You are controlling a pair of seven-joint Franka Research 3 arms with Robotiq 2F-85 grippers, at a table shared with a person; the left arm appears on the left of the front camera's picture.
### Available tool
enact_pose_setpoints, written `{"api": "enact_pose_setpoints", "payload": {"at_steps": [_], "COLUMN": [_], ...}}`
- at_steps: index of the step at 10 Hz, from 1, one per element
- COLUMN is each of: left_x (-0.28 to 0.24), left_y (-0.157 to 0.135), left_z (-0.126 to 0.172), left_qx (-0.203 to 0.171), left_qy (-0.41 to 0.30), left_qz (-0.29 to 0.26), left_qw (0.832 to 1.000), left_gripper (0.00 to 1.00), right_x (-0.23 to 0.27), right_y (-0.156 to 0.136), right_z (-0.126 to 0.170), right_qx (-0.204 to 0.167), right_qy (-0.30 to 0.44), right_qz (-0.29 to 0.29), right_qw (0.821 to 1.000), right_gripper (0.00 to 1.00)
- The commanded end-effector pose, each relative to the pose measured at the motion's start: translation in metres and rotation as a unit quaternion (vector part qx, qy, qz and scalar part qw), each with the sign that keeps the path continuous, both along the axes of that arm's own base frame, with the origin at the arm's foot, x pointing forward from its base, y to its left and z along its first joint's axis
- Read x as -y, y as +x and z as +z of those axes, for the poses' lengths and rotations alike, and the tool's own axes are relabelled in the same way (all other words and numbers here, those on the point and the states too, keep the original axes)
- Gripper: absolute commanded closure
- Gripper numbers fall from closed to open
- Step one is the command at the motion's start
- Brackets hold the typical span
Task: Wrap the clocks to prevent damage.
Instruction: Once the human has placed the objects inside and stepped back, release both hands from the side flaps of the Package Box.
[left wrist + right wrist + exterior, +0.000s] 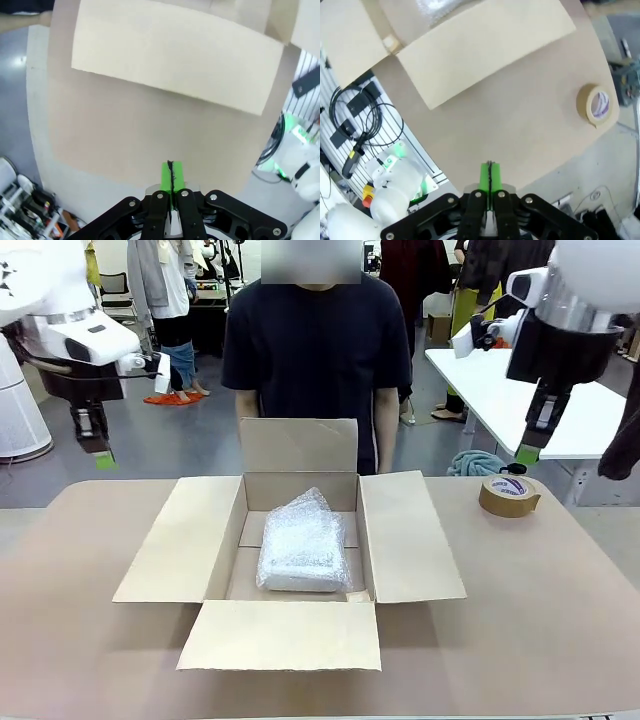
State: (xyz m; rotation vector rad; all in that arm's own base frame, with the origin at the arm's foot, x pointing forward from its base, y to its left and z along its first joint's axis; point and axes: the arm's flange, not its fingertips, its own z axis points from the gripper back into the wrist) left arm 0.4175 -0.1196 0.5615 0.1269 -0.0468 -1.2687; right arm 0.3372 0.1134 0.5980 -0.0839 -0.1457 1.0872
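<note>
Lying on the floor of the open cardboard box (405, 540) at the middle of the table (560, 620), the bubble-wrapped bundle (303, 543) is taken to be a clock already wrapped, though what is inside the wrap cannot be made out. Its long axis is judged to run from the robot's side toward the person (315, 340) at the far edge, with the puffed, narrower end toward the far wall of the box. The side and near flaps are spread outward, and the far flap is stood upright. Both grippers are held high and well apart from the bundle, which lies below and inward of each: to the right of the left gripper (100, 455) and to the left of the right gripper (527, 453). Neither can be called clearly nearer, the box being set about midway between them. The left gripper's green pads are pressed together with nothing between them, above the table's left side. Those of the right gripper are likewise together and empty, hung well above the level of the tape roll (508, 495) at the table's far right. If the box is to be sealed next, the right arm is judged the better placed for the tape, while each side flap is nearest to the arm on its own side. Any descent toward the bundle would have to be made between the side flaps and down into the box.
</note>
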Motion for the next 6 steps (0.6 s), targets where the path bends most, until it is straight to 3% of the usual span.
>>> {"api": "enact_pose_setpoints", "payload": {"at_steps": [1, 3, 6], "left_x": [-0.030, -0.049, -0.056], "left_y": [-0.004, -0.007, -0.008], "left_z": [0.020, 0.024, 0.025], "left_qx": [-0.020, -0.010, -0.018], "left_qy": [0.017, 0.015, 0.008], "left_qz": [-0.074, -0.088, -0.080], "left_qw": [0.997, 0.996, 0.997], "left_gripper": [1.00, 1.00, 1.00], "right_x": [0.022, 0.038, 0.047], "right_y": [0.005, 0.006, 0.002], "right_z": [0.004, 0.001, -0.005], "right_qx": [-0.034, -0.037, -0.026], "right_qy": [0.035, 0.033, 0.016], "right_qz": [0.066, 0.058, 0.108], "right_qw": [0.997, 0.997, 0.994], "right_gripper": [0.99, 0.99, 0.99]}}
